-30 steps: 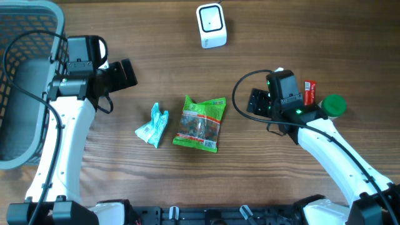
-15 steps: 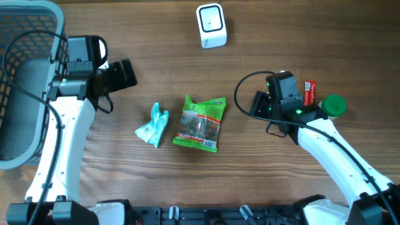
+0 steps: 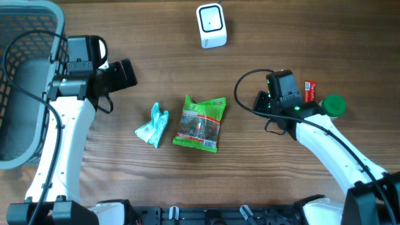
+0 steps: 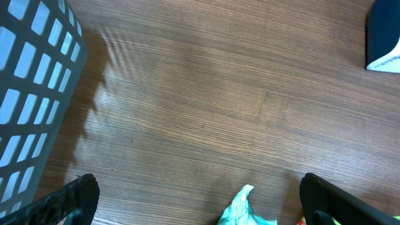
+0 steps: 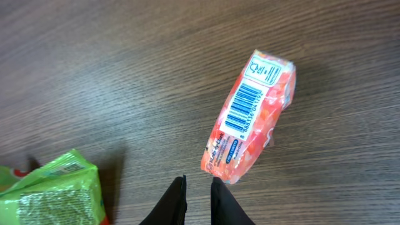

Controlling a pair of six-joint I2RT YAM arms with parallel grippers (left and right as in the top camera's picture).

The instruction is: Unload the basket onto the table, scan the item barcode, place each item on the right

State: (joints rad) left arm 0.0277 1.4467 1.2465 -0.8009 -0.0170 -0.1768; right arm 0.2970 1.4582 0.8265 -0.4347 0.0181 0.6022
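- Overhead: my right end effector (image 3: 257, 103) sits far nearer the job than the wide-open left end effector (image 3: 125, 74).
- Right wrist: nearly clenched, empty; orange packet (image 5: 250, 119) lies on the tabletop (image 5: 94, 62) just beyond the tips, barcode up, long axis up-right.

Grey basket (image 4: 37, 81) left, teal wrapper (image 4: 245, 209) below, wooden table (image 4: 200, 106).

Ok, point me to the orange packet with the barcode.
Right wrist view: the orange packet lies barcode-up on the table, right of centre, its near end at the right gripper, green snack bag to its lower left.
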